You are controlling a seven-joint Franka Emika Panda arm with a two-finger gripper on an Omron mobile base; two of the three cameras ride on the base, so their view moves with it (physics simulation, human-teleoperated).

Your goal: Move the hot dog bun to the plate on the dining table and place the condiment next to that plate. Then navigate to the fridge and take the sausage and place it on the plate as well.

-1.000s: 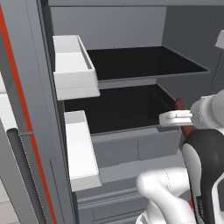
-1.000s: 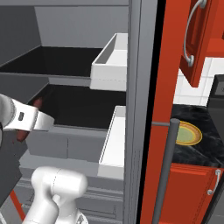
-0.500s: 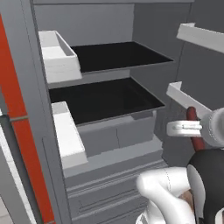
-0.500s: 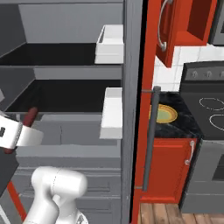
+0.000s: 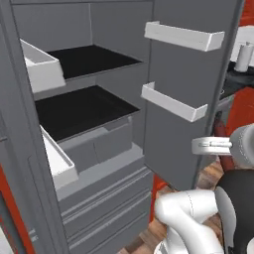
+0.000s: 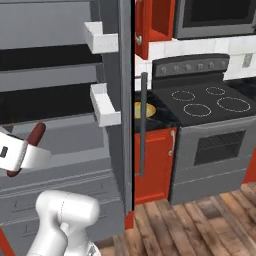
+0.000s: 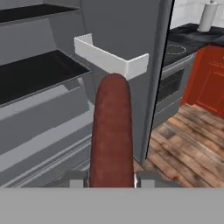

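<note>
The gripper (image 7: 112,180) is clamped on the sausage (image 7: 111,135), one finger (image 7: 74,178) at each side of its middle in the hand view, the jaws narrow with the sausage filling the gap. From there the sausage sticks out on both sides, crosswise to the hand, its rounded tips free in the air.

It is likely light and a little soft, smooth-skinned and round, so it could roll or slide between flat pads. The hold sits near the middle rather than at one end, but the free ends may droop or swing on a quick turn. A hold nearer one end would be less steady; even with this one, slow wrist turns look wise.

The arm is drawn back close over the base, the hand roughly level and low in front of the open fridge (image 5: 94,124). In the right base view the sausage (image 6: 34,137) pokes up at a slant from the white hand. In the left base view the white hand lies level, just in front of the inner face of the fridge door.

Beyond the sausage stand a white door shelf (image 7: 111,57) and the dark shelves of the fridge. Farther off are wood floor, red cabinets and a stove (image 6: 210,125).
</note>
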